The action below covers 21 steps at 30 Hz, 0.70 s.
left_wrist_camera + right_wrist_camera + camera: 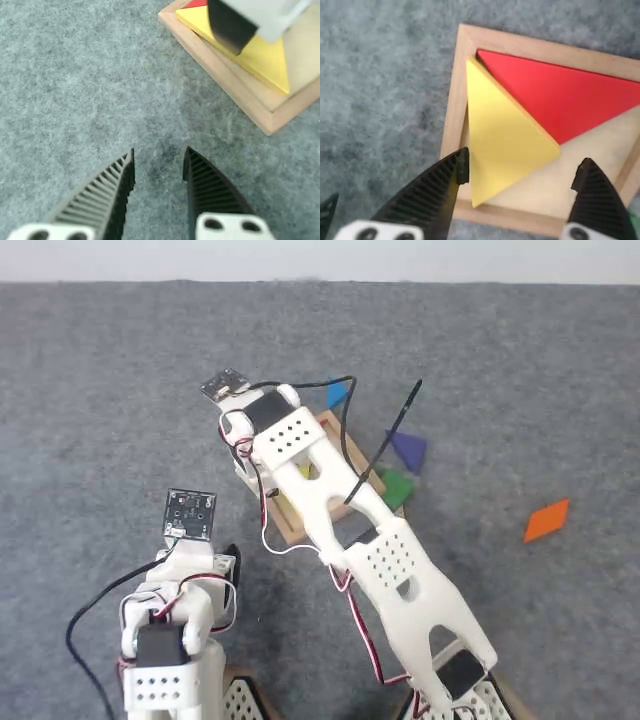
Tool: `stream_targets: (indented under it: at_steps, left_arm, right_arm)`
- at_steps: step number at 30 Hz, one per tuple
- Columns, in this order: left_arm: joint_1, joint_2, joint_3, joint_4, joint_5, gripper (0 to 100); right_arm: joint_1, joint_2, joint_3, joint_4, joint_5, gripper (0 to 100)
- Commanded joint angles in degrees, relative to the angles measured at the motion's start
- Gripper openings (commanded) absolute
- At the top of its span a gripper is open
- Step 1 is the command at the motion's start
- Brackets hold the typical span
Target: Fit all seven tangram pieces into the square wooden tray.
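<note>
High view: right arm [390, 560] stretched long across grey felt surface [120, 390], wrist over tray [285, 527]. Left arm [172, 640] folded, pointed down at felt, apart from tray. Blue piece [337, 393], purple piece [410, 450] and green piece [397, 488] lay near tray; orange piece [546, 521] well apart.

Left wrist view: left jaws slightly spread, holding nothing, above felt; wooden tray corner near.

Right wrist view: right jaws spread wide, holding nothing, above tray. Flat yellow triangle [500, 145] touched red triangle [560, 95] inside tray.
</note>
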Motion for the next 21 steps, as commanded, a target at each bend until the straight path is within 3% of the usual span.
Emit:
stream_targets:
  at_steps: [1, 8, 13, 18, 21]
  left_arm:
    - [0.18, -1.58, -0.48, 0.53, -0.35, 15]
    - [0.18, -1.58, -0.48, 0.53, -0.35, 15]
    - [0.18, -1.58, -0.48, 0.53, -0.35, 15]
    - [0.18, -1.58, -0.48, 0.53, -0.35, 15]
    - [0.18, -1.58, -0.48, 0.53, -0.35, 15]
  right_arm:
    - [0.48, -15.34, 5.98, 2.59, 2.64, 33.6]
    - [1.27, -33.27, 27.25, -1.45, 4.75, 33.6]
    - [5.05, -48.92, 50.73, -15.43, 4.75, 31.3]
    - [6.73, -62.55, 82.29, -39.34, 4.57, 23.9]
    - [6.81, -64.75, 90.2, -45.67, 4.57, 21.6]
